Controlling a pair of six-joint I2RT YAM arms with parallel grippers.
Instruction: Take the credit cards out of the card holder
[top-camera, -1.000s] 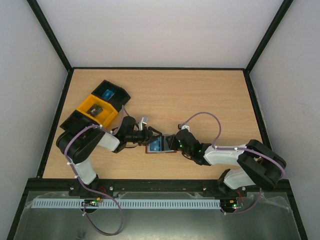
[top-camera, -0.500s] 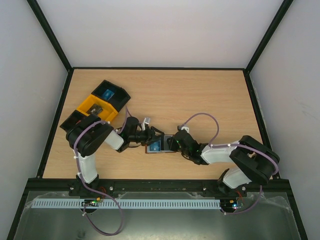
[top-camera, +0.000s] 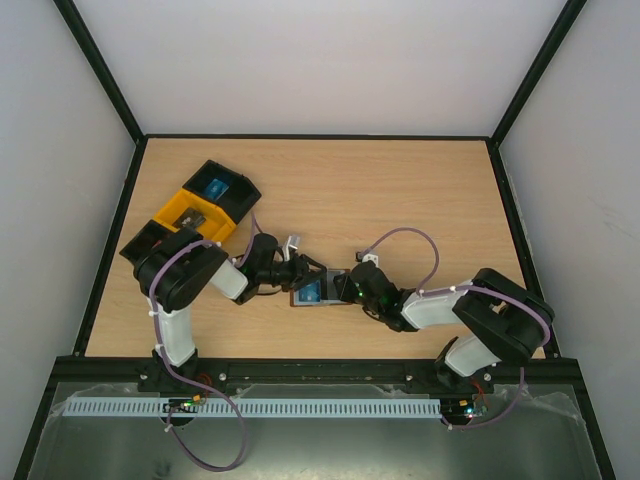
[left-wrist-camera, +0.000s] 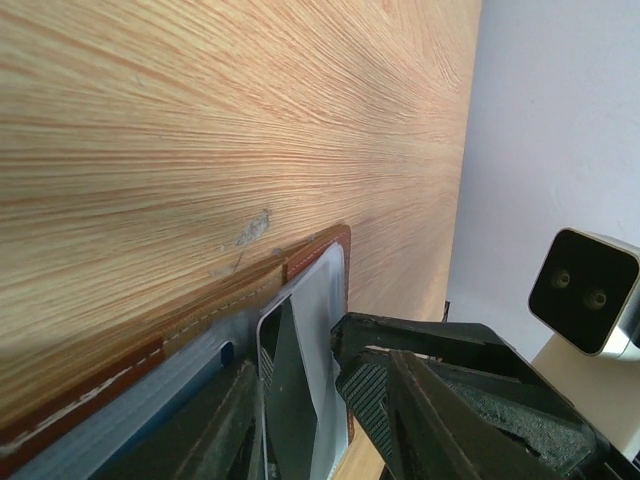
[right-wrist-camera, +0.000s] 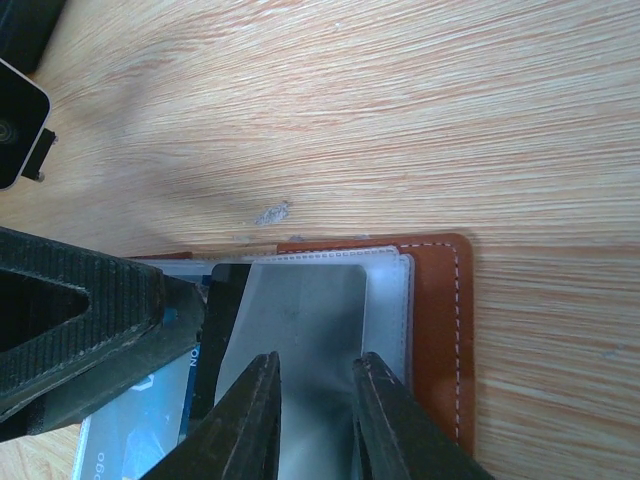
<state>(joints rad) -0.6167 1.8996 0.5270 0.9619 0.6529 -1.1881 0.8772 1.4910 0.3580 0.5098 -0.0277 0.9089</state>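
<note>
Risk: left pincer (left-wrist-camera: 300, 395), part-open astride dark grey card (left-wrist-camera: 290, 350) (grip unclear), may drag card holder (right-wrist-camera: 440, 330) w/ it if right pincer (right-wrist-camera: 315, 375), barely parted (hold unclear), slips.

Legible marks: two fragments only, both white print on the blue insert (right-wrist-camera: 140, 420) inside the card holder (right-wrist-camera: 440, 330), seen in the right wrist view.
1. "NO", at the insert's upper edge, cut off.
2. "ogo", at the picture's bottom edge, cut off.

Nothing else can be read.

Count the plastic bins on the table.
3: a black rectangular plastic bin farthest back, a yellow plastic bin beside it, a second black bin nearest, partly hidden by the left arm.
</note>
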